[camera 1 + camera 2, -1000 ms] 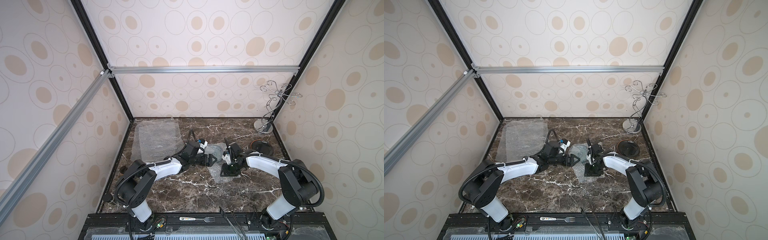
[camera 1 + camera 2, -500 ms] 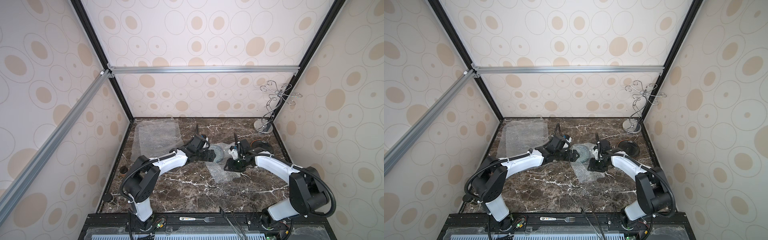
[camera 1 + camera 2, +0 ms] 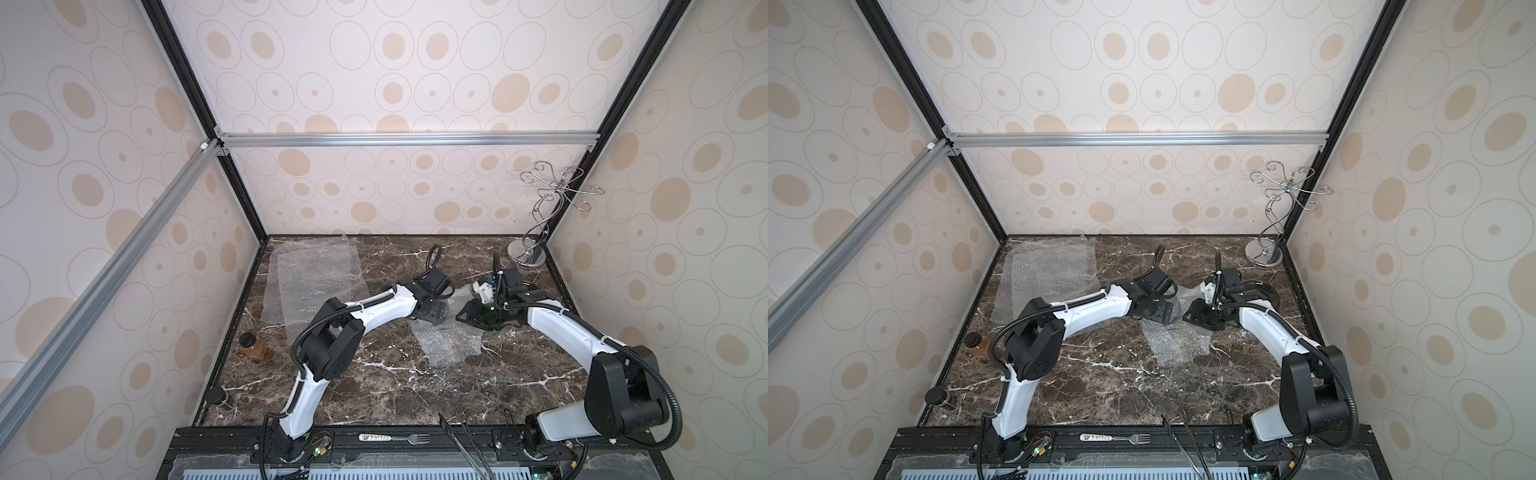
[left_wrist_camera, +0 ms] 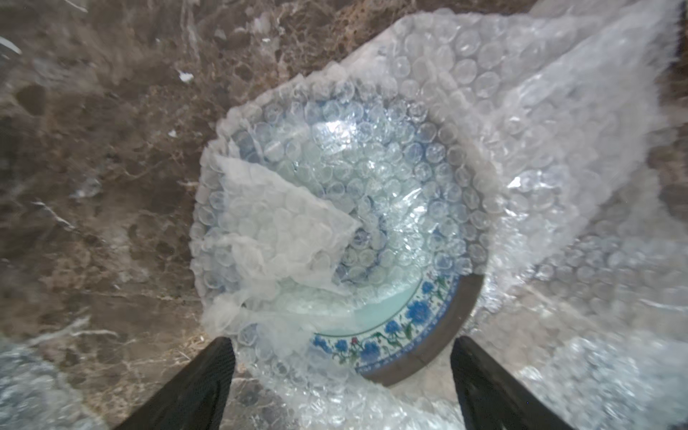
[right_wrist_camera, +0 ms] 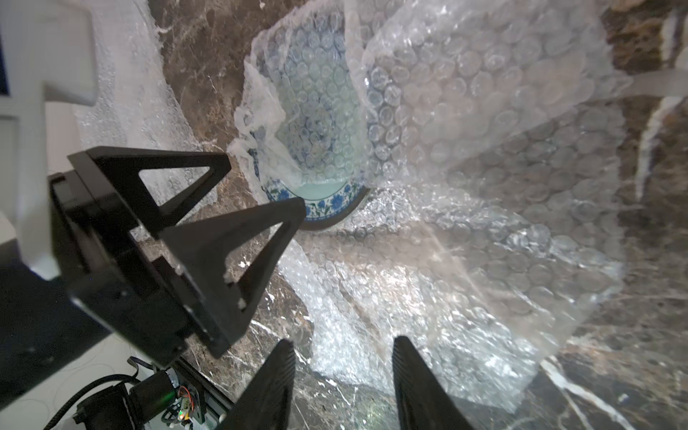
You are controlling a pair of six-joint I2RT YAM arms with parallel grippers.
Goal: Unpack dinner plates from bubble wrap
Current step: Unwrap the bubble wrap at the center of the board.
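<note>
Brown marble tabletop (image 3: 374, 386), bubble wrap (image 3: 316, 278) spread — circle-patterned walls (image 3: 415, 83) around.

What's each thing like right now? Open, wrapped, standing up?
Blue-flowered plate: lying flat, mostly covered, one edge bare.
Plate's bubble wrap: partly peeled open, one flap raised.
Left gripper: jaws open, by the plate's bare edge.
Right gripper: jaws open, holding nothing.
Spare bubble wrap sheets: spread flat.
Dark plate: unwrapped, flat.
Wire stand: upright.

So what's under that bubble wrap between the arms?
A plate with a blue floral rim, one edge bare. The bubble wrap covers the rest of its face.
</note>
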